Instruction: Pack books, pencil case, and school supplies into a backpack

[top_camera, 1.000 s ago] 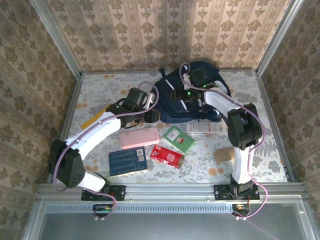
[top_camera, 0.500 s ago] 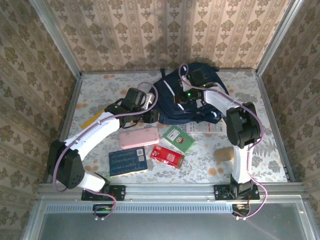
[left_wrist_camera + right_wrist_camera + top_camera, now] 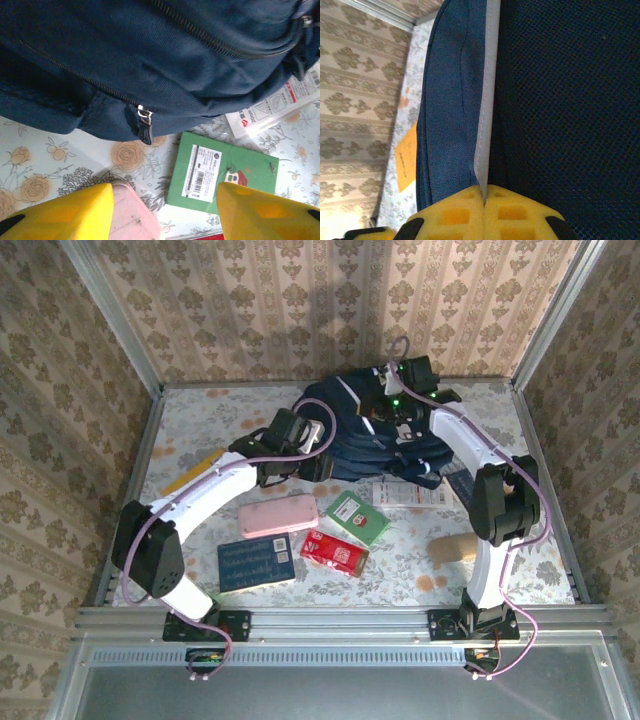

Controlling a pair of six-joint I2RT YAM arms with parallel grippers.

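Yellow book (image 3: 188,480) lies flat at the far left of the tabletop (image 3: 200,415), just beside my left arm. Blue book (image 3: 258,562) sits near the front edge, with the pencil case (image 3: 278,515) just behind it.

Left claw (image 3: 312,468) hangs at the backpack's near-left edge. In the left wrist view its fingers (image 3: 75,210) stand apart with nothing between them. Below them I see a corner of the pencil case (image 3: 132,215), and a zipper pull (image 3: 145,127) dangles from the navy fabric above.

Red pack (image 3: 334,553) lies right of the blue book. Green pack (image 3: 358,517) is behind it, label up. White strip (image 3: 408,495) lies partly tucked under the backpack's near edge.

Backpack (image 3: 385,440) lies bunched at the rear centre of the tabletop.

Right claw (image 3: 392,408) is on the backpack's rear top. In the right wrist view it (image 3: 484,197) is closed, pinching a pale stripe (image 3: 487,90) of the backpack (image 3: 560,100).
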